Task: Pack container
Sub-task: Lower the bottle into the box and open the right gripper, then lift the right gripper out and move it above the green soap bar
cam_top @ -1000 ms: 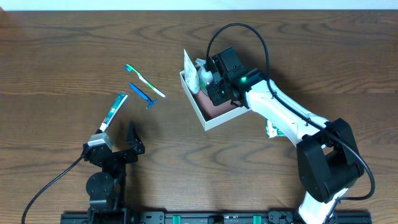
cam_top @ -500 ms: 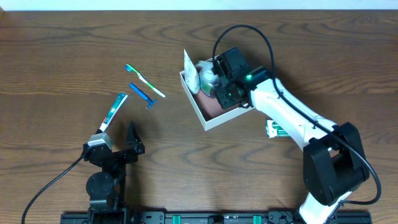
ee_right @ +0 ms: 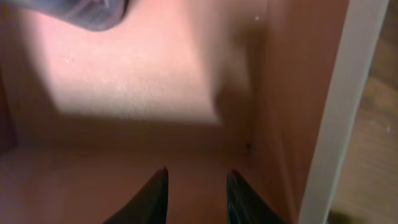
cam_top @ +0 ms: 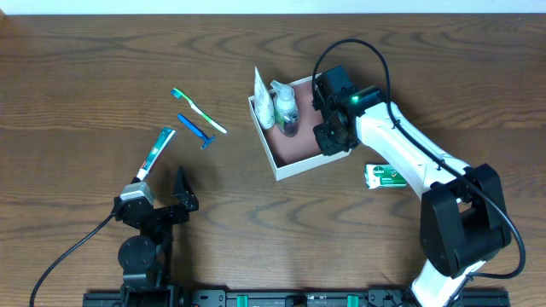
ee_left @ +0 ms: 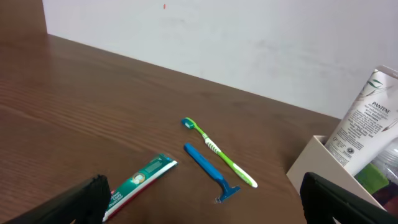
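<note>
The container is a shallow white box with a pink floor, right of the table's middle. A white tube and a clear bottle stand against its left wall. My right gripper hangs over the box's right half. In the right wrist view its fingertips stand apart over the pink floor, near the white wall, with nothing between them. My left gripper rests open near the front left edge. It shows wide open in the left wrist view, holding nothing.
A green toothbrush, a blue razor and a toothpaste tube lie left of the box. A green packet lies to the right of it, beside my right arm. The left wrist view shows the box corner.
My right gripper let go of the bottle and moved right, away from it, across the box. The bottle now stands next to the white tube. The left arm has not moved.
</note>
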### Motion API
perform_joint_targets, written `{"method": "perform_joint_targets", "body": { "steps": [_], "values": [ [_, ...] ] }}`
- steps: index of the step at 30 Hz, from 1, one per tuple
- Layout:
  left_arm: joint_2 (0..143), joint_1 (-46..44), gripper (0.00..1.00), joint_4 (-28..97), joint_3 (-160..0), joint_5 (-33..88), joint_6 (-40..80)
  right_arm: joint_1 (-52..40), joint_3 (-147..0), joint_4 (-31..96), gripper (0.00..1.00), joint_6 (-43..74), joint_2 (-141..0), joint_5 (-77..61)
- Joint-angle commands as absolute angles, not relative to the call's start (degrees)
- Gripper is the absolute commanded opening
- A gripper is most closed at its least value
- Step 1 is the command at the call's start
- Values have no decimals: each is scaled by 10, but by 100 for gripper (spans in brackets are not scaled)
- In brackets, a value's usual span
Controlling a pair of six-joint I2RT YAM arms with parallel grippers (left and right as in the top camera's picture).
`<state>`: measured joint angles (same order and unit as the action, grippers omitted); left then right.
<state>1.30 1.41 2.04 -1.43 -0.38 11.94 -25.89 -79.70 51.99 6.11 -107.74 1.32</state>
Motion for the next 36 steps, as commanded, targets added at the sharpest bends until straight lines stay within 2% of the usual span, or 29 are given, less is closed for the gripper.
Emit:
{"method": "perform_joint_targets", "body": {
  "steps": [1, 36],
  "values": [
    [14, 17, 98, 41, -2, -13, 114, -256, -794, 539, 28, 84, -1082, 19],
    [14, 17, 98, 41, -2, -13, 114, -293, -794, 566, 25, 156, -1082, -41]
  ]
}}
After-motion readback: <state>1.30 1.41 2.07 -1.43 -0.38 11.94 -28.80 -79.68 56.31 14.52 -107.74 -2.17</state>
